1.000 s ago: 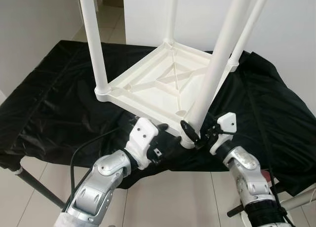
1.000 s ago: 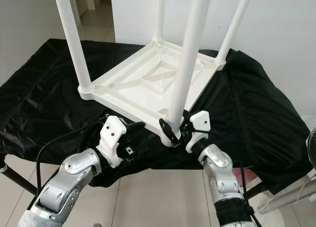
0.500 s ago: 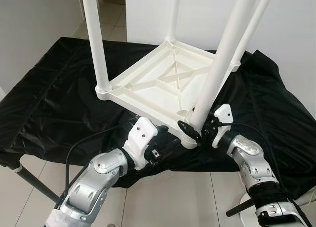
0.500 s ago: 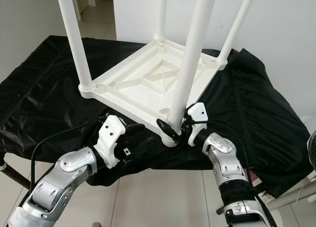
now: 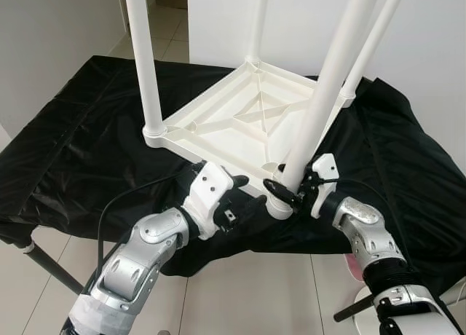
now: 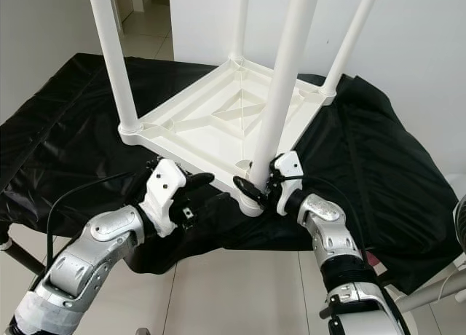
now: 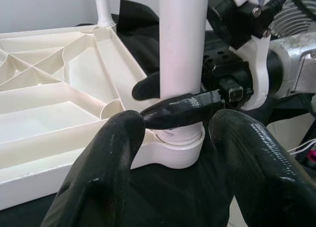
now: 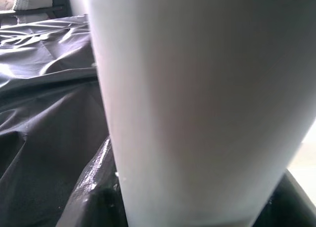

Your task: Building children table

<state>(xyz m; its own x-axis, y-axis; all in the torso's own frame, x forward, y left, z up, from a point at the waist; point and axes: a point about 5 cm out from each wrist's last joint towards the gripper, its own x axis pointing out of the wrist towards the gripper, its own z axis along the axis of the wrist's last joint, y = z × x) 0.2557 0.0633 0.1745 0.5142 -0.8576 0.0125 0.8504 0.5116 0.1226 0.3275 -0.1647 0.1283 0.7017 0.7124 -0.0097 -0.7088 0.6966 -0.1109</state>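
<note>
Now the white plastic table top [image 5: 240,127] lies upside down on the black cloth [image 5: 80,153]. Right gripper [image 5: 285,191] squeezes the near white leg [image 5: 324,95] low down; it should twist slowly, keeping the leg straight. Left gripper [image 7: 170,138] waits open beside the socket.

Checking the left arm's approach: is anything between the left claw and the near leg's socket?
Yes, the right claw's finger. The left claw is open before the near leg, with bare black cloth below. The right claw grips that leg just above its socket.
</note>
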